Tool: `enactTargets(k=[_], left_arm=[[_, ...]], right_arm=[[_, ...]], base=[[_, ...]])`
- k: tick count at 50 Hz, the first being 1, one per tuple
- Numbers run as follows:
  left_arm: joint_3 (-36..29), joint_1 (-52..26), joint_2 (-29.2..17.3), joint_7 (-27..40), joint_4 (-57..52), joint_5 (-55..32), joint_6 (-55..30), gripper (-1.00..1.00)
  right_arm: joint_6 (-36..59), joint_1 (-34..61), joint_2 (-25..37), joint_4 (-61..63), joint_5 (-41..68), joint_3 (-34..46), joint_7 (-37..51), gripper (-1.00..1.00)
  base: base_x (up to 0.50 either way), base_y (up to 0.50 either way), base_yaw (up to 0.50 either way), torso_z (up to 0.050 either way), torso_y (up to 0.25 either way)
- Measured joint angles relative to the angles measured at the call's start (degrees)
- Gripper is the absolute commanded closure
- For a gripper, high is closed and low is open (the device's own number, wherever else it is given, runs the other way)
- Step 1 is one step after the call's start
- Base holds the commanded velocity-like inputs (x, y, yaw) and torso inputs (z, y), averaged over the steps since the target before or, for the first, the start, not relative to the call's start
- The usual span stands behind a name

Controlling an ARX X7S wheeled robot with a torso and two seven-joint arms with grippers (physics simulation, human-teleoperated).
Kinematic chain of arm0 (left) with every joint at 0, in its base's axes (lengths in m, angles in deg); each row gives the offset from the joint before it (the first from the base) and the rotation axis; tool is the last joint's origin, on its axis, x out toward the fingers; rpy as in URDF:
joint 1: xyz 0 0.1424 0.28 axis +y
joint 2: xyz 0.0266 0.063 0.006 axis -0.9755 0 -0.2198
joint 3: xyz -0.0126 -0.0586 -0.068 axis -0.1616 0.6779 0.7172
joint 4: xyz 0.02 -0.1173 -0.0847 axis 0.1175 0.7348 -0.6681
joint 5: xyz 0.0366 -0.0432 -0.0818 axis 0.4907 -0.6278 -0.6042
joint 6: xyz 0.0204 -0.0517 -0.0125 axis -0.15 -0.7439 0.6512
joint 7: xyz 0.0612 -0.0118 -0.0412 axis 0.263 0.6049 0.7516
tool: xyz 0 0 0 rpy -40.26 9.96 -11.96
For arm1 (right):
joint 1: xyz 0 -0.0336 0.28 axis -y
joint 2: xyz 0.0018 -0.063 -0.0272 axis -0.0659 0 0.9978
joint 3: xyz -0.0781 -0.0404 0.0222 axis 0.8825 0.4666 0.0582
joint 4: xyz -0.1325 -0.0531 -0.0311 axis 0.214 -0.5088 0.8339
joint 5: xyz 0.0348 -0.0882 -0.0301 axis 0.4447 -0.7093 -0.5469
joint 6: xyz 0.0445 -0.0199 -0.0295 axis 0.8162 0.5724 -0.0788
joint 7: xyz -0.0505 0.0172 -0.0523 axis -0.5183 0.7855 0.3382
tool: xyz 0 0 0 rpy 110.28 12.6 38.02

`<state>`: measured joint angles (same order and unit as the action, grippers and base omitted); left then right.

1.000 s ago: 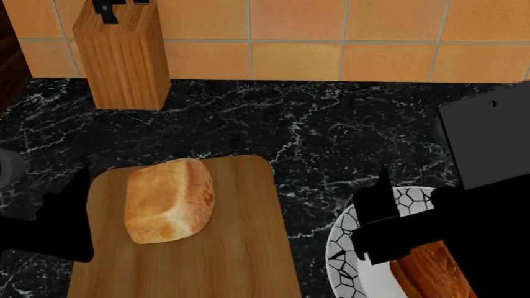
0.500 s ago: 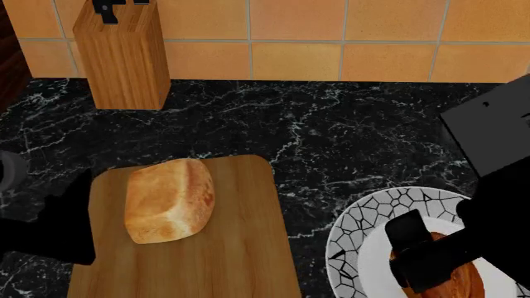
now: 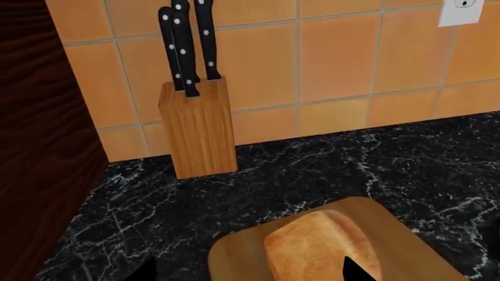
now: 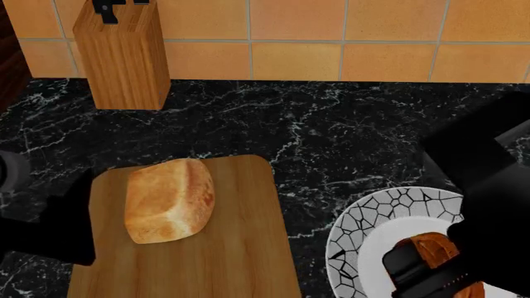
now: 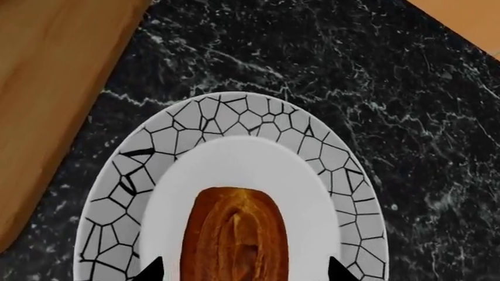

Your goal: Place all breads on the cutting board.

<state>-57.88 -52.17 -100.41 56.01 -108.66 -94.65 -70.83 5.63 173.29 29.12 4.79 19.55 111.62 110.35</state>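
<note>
The big pale loaf (image 4: 169, 200) lies on the wooden cutting board (image 4: 240, 261), close to the board's back edge and a bit toward its left side. The board sits on the black marble counter (image 4: 314, 130), near the front edge. In the left wrist view the loaf (image 3: 322, 246) shows up close on the board (image 3: 234, 257).

The small dark roll (image 5: 234, 234) is not on the board. It lies in the white middle of a round plate (image 5: 234, 114) that has a black crack pattern around its rim. The plate (image 4: 364, 217) sits on the counter just to the right of the board, with a strip of black counter between them.

The right gripper (image 5: 238, 270) is low over the roll. Its two black fingertips (image 5: 150, 270) stand spread apart, one on each side of the roll. I cannot tell if they touch it. In the head view the dark arm hides most of the roll (image 4: 435, 247).

The left gripper (image 3: 246, 272) is at the left edge of the board, near the loaf. Only its two dark tips peek in, standing well apart with nothing between them.

A wooden knife block (image 4: 121, 56) with black handles stands at the back left of the counter, against the orange tile wall (image 4: 348, 37).
</note>
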Motion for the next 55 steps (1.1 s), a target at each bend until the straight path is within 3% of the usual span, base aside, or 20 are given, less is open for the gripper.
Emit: enactTargets(k=[55], left_arm=[[0.2,0.48,-0.27,0.7,-0.93,-0.33,-0.29,-1.0]], right_arm=[[-6.07,-7.83,-0.9,-1.99,-7.78,4.95,-4.32,-1.0]], base=[[0.0,0.0,0.0,0.0,0.0]])
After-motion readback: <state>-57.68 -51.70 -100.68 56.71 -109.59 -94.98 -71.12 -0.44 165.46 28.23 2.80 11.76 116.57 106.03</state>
